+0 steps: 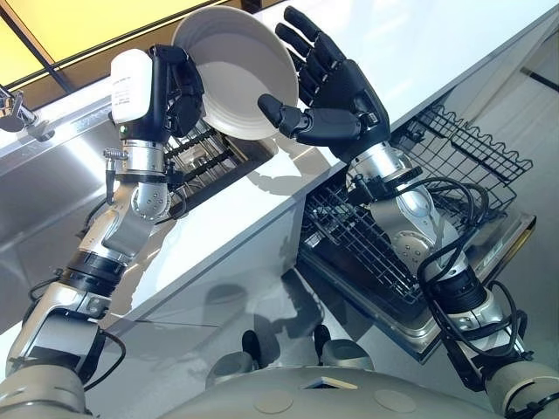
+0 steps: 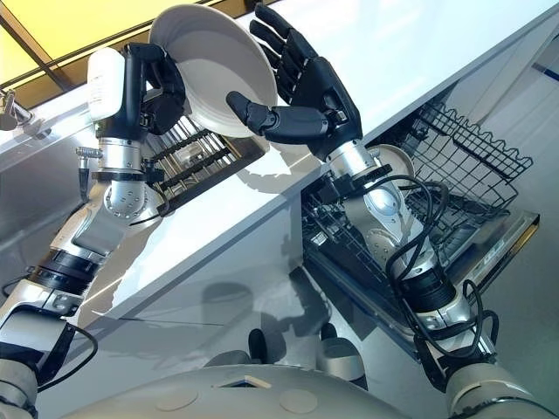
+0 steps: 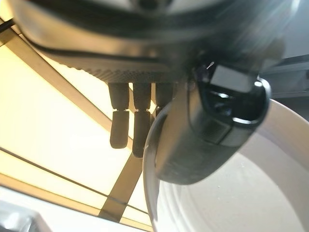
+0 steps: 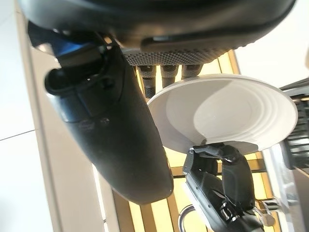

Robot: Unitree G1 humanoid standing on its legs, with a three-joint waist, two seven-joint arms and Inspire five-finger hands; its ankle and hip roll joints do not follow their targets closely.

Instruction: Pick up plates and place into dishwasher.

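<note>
Plate (image 1: 238, 72), round, glossy white, left hand (image 1: 179, 92) pinching

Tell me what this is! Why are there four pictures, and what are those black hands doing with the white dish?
It is a robot shaped a bit like a person, with two silver arms and dark hands. The two wide pictures come from cameras in its head, looking down. The two close-up ones come from small cameras on its wrists. Its left hand grips a white plate by the rim, up above the pale countertop. Its right hand is open, fingers straight, close beside the plate. Lower down on the robot's right, the dishwasher stands open with its wire rack pulled out.
</note>
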